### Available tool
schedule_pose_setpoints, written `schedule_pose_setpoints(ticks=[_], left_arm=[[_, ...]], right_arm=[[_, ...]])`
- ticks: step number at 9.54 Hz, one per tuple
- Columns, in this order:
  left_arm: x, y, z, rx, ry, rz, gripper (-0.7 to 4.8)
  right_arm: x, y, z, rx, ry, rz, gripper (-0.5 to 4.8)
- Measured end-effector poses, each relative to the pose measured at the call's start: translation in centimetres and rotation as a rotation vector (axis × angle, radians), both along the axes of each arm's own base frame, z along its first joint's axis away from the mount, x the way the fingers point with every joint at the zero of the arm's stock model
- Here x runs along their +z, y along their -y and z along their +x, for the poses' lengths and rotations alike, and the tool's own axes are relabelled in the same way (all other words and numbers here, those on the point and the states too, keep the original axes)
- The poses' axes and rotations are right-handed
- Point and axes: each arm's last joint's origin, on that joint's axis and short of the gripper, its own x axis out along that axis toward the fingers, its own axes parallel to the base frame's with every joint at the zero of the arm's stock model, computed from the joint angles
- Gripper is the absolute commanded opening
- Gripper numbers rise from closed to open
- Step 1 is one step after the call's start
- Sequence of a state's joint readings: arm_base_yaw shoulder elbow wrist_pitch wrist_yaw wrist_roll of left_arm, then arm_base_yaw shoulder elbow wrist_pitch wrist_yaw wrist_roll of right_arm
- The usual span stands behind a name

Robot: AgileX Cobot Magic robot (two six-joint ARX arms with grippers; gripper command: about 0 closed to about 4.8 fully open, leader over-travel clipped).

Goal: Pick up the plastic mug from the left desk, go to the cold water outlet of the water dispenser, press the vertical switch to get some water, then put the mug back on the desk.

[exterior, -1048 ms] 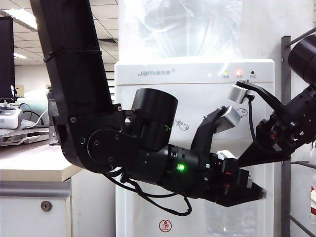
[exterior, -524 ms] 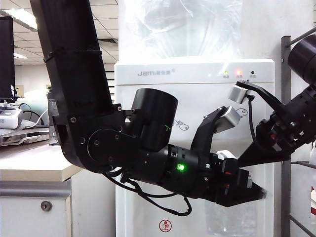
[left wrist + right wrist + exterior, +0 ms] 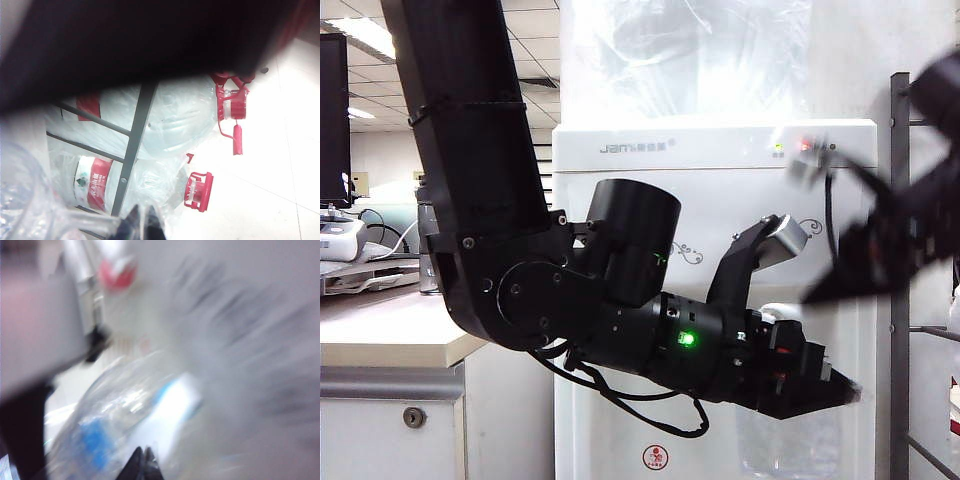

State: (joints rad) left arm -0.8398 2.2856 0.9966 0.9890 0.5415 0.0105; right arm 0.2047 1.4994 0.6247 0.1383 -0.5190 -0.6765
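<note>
The plastic mug (image 3: 27, 202) is clear and rippled, and its side handle (image 3: 87, 217) runs in between the fingertips of my left gripper (image 3: 142, 227), which is shut on it. In the exterior view that gripper (image 3: 842, 388) reaches across the front of the white water dispenser (image 3: 720, 150), and the mug (image 3: 788, 442) hangs faintly below it. My right gripper (image 3: 817, 294) is a blur at the dispenser's right side. In the smeared right wrist view its tips (image 3: 141, 463) are together, near a blue collar (image 3: 92, 440) that looks like the cold water outlet. The vertical switch cannot be made out.
The pale left desk (image 3: 380, 335) with a round lock (image 3: 413, 417) stands at the left. A big water bottle (image 3: 685, 55) tops the dispenser. A grey metal rack (image 3: 900, 250) stands at the right and holds wrapped water bottles with red caps (image 3: 199, 191).
My right gripper has moved upward beside the dispenser and is now blurred with motion. The left arm and the mug have stayed where they were.
</note>
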Motion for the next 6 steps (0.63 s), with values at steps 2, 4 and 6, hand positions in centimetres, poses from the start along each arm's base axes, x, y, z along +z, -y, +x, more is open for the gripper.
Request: schedule_pose_setpoints(ticks=[2, 4, 6], left_arm=[[0.0, 0.0, 0.0, 0.0, 0.0, 0.0, -0.06], [0.0, 0.0, 0.0, 0.0, -0.001, 0.0, -0.06], [0.0, 0.0, 0.0, 0.006, -0.022, -0.005, -0.06]], right_arm=[[1.8, 0.1, -0.4, -0.016, 0.065, 0.015, -0.01], [3.7, 0.4, -1.2, -0.048, 0.126, 0.008, -0.01], [4.8, 0.5, -1.6, -0.053, 0.17, 0.02, -0.01]])
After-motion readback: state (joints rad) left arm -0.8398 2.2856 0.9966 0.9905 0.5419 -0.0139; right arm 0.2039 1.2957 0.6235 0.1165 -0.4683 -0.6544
